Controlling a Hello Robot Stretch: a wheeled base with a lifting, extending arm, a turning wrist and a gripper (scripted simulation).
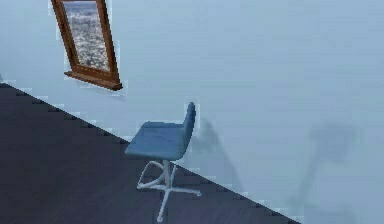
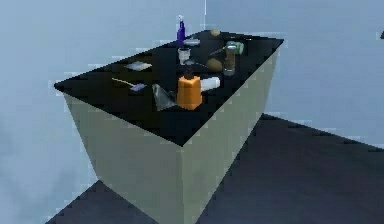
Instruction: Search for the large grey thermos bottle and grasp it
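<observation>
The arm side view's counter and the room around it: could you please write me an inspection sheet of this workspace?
Surface: black-topped counter with pale sides, on dark floor.
Job's things: small items, too small to tell which, if any, is the thermos bottle.
Clutter: orange container, blue bottle, grey cone-shaped item.
Gripper: nothing seen.
Cables: nothing seen.
Surroundings: blue swivel chair, wood-framed window on the pale wall.

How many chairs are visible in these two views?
1. A blue swivel chair stands near the wall in the forward view. Others may be hidden behind the counter.
</observation>
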